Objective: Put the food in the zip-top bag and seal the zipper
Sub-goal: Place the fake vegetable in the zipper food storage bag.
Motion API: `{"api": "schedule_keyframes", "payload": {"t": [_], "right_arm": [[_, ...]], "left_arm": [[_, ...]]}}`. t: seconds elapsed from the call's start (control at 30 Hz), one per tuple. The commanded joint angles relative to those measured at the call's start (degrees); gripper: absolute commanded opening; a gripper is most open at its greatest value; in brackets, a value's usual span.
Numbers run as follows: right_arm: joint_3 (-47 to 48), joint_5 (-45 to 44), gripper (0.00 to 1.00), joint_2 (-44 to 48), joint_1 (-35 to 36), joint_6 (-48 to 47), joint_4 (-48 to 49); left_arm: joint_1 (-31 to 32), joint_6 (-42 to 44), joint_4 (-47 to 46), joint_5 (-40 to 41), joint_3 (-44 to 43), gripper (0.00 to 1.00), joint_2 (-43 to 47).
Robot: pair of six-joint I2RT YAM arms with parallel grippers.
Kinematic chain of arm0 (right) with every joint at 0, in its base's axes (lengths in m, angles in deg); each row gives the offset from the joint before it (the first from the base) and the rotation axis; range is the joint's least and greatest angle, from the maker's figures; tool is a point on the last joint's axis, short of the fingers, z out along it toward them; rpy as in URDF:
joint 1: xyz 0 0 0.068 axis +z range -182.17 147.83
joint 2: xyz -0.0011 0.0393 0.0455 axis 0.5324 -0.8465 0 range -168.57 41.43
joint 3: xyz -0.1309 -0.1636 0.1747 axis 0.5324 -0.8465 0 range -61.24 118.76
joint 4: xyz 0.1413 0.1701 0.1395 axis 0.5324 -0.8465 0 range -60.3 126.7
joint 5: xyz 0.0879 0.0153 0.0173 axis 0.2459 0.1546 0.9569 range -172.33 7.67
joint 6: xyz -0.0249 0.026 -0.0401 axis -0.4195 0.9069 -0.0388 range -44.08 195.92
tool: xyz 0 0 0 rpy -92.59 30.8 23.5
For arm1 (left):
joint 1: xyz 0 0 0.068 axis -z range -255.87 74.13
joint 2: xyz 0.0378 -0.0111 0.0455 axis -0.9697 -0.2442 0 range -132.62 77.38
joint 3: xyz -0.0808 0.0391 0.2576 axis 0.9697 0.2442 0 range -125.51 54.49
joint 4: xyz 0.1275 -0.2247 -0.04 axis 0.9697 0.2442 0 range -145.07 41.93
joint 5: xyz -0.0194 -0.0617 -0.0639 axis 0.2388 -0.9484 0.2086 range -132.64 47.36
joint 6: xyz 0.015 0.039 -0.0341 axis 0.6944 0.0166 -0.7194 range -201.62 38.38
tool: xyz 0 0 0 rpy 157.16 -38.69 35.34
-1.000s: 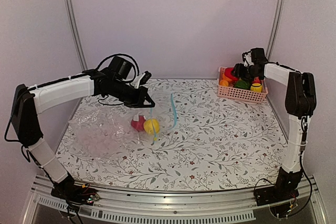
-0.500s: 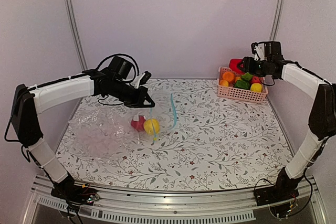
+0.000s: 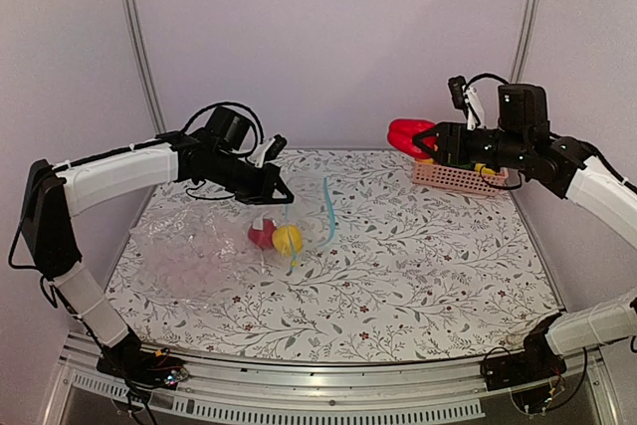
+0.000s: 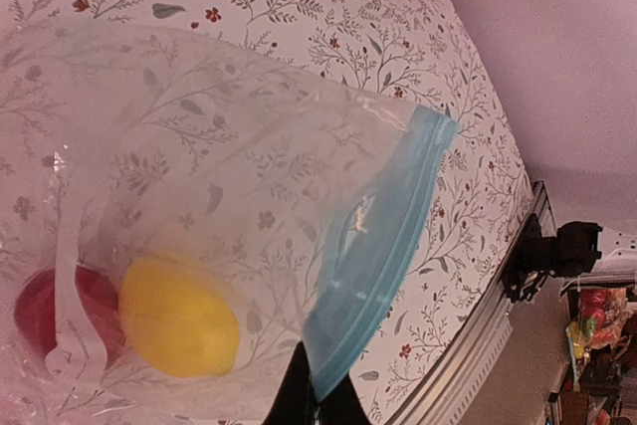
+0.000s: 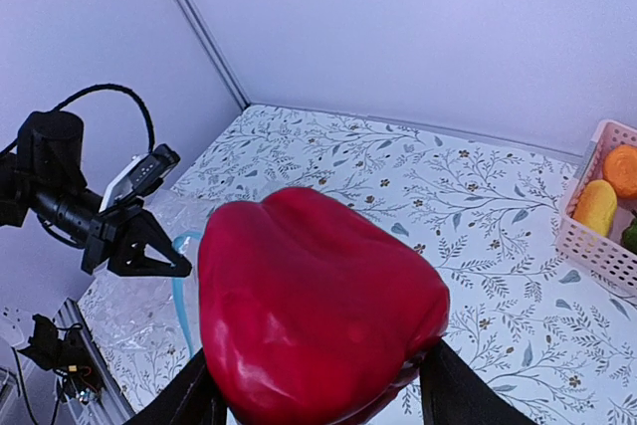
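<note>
Top external: left hand (image 3: pixel 284 196), pinched shut on the zipper (image 3: pixel 326 208), holds up the zip-top bag (image 3: pixel 189 246); right hand (image 3: pixel 426 138), half-spread around a red pepper (image 3: pixel 403 132), hangs well apart from the bag. Left wrist: the mouth looks narrow. Right wrist: bulky pepper, so enter slowly and squarely.

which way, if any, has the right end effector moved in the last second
Yes. The right end effector, gripping a red pepper, lifted out of the pink basket and swung left beyond it.
</note>
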Motion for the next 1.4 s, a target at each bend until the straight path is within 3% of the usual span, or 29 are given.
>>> {"api": "schedule_keyframes", "payload": {"t": [0.0,0.2,0.47,0.7,0.93,1.37], "right_arm": [[-2.96,-4.61,0.49,0.09,8.42,3.36,-0.61],[-3.25,-7.84,0.50,-5.21,19.52,6.41,5.54],[-0.10,-7.96,0.49,-18.39,25.55,10.20,11.40],[1.04,-16.32,0.50,-24.70,26.72,13.28,16.08],[7.93,-24.60,0.49,-33.14,27.75,14.07,15.48],[18.98,-21.15,0.53,-45.13,27.82,14.19,15.95]], "left_arm": [[-0.64,-0.19,-0.56,-0.24,-0.37,0.00,1.46],[-0.64,-0.29,-0.60,-0.36,-0.37,0.00,1.73],[-0.64,-0.31,-0.64,-0.65,-0.37,0.00,1.94],[-0.64,-0.68,-0.99,-1.56,-0.38,0.00,2.54],[-0.55,-1.33,-1.73,-3.12,-0.07,0.00,2.78],[-0.55,-2.68,-3.76,-5.67,0.76,0.00,2.83]]}}
